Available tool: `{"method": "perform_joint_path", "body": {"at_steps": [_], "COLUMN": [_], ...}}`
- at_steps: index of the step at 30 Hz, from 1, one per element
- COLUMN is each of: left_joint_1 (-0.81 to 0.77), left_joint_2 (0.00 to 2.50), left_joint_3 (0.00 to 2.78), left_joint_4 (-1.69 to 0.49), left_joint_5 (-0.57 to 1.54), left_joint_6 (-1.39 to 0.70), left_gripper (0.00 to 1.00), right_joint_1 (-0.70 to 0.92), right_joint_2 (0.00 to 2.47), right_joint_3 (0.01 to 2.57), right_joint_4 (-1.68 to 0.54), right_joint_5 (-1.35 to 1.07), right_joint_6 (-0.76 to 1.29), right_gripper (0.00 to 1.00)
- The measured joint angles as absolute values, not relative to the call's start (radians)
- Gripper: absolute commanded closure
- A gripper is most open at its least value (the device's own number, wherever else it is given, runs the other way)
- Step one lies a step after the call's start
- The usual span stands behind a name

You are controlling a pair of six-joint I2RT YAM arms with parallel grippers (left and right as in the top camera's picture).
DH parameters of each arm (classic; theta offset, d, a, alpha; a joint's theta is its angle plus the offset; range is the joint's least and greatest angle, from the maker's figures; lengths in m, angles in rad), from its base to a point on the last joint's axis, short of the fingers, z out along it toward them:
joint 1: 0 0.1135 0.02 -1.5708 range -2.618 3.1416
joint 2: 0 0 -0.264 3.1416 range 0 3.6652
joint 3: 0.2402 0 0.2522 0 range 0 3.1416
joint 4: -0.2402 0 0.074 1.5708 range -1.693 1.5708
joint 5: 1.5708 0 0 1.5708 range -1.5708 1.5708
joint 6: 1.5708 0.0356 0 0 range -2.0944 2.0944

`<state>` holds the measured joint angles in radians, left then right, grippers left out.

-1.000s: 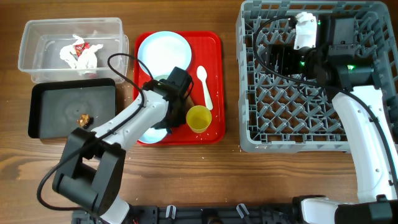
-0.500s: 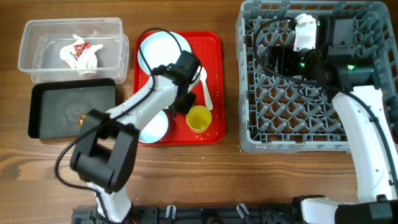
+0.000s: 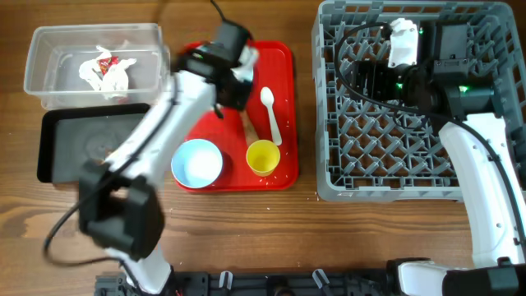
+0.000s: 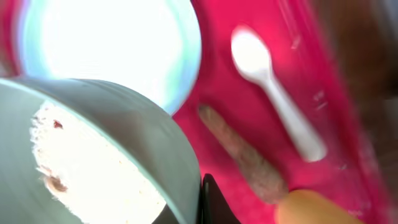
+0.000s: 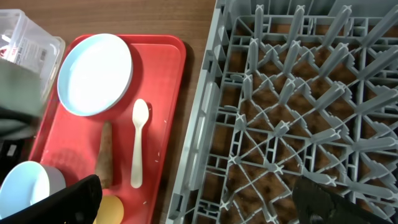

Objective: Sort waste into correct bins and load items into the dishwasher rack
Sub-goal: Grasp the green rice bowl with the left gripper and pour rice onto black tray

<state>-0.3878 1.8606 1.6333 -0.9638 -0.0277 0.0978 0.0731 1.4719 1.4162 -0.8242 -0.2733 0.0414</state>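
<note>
My left gripper is shut on the rim of the pale green bowl, with white rice crumbs inside, held above the far end of the red tray. Below it lie the pale blue plate, the white spoon, the brown sausage piece, the yellow cup and the pale blue bowl. My right gripper is open and empty over the grey dishwasher rack.
The clear tub at the far left holds the white napkin with the red wrapper. The black tray lies in front of it, partly under my blurred left arm. Bare wood shows between the red tray and the rack.
My left arm has swung away from me across the red tray with the green bowl, uncovering the pale blue bowl. The right arm has not moved.
</note>
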Motion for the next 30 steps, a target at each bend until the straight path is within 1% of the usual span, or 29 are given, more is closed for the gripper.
{"method": "perform_joint_path", "body": {"at_steps": [3, 5, 7, 8, 9, 10, 11, 13, 15, 18, 20, 23, 28, 30], "left_joint_1": [-0.215, -0.007, 0.232, 0.29, 0.387, 0.444, 0.505, 0.598, 0.647, 0.71, 0.751, 0.781, 0.806, 0.807], "left_joint_2": [1.753, 1.737, 1.738, 1.74, 1.746, 1.756, 1.76, 1.785, 1.819, 1.908, 1.957, 1.968, 1.968, 1.968], "left_joint_3": [1.668, 1.666, 1.596, 1.56, 1.485, 1.445, 1.38, 1.289, 1.231, 1.205, 1.203, 1.2, 1.2, 1.2], "left_joint_4": [-1.1, -1.227, -1.259, -1.228, -1.142, -1.092, -0.976, -0.832, -0.757, -0.717, -0.717, -0.724, -0.722, -0.721], "left_joint_5": [0.093, 0.187, 0.318, 0.372, 0.475, 0.528, 0.635, 0.853, 1.05, 1.326, 1.441, 1.511, 1.543, 1.543], "left_joint_6": [0.023, 0.019, 0.1, 0.128, 0.165, 0.178, 0.19, 0.204, 0.207, 0.209, 0.171, 0.051, -0.357, -0.447], "left_gripper": [0.96, 0.96, 0.96, 0.96, 0.96, 0.96, 0.96, 0.96, 0.96, 0.96, 0.96, 0.96, 0.96, 0.96], "right_joint_1": [0.073, 0.073, 0.073, 0.073, 0.073, 0.073, 0.073, 0.073, 0.073, 0.073, 0.073, 0.073, 0.073, 0.073], "right_joint_2": [1.472, 1.472, 1.478, 1.486, 1.496, 1.503, 1.508, 1.521, 1.522, 1.522, 1.522, 1.525, 1.539, 1.539], "right_joint_3": [1.416, 1.416, 1.416, 1.416, 1.416, 1.416, 1.416, 1.416, 1.416, 1.416, 1.416, 1.416, 1.416, 1.416], "right_joint_4": [-0.825, -0.823, -0.807, -0.798, -0.796, -0.792, -0.791, -0.788, -0.789, -0.788, -0.788, -0.788, -0.788, -0.788], "right_joint_5": [-0.273, -0.273, -0.273, -0.273, -0.273, -0.273, -0.273, -0.273, -0.273, -0.273, -0.273, -0.273, -0.273, -0.273], "right_joint_6": [0.041, 0.041, 0.042, 0.054, 0.061, 0.065, 0.068, 0.073, 0.076, 0.076, 0.076, 0.076, 0.076, 0.076], "right_gripper": [0.0, 0.0, 0.0, 0.0, 0.0, 0.0, 0.0, 0.0, 0.0, 0.0, 0.0, 0.0, 0.0, 0.0]}}
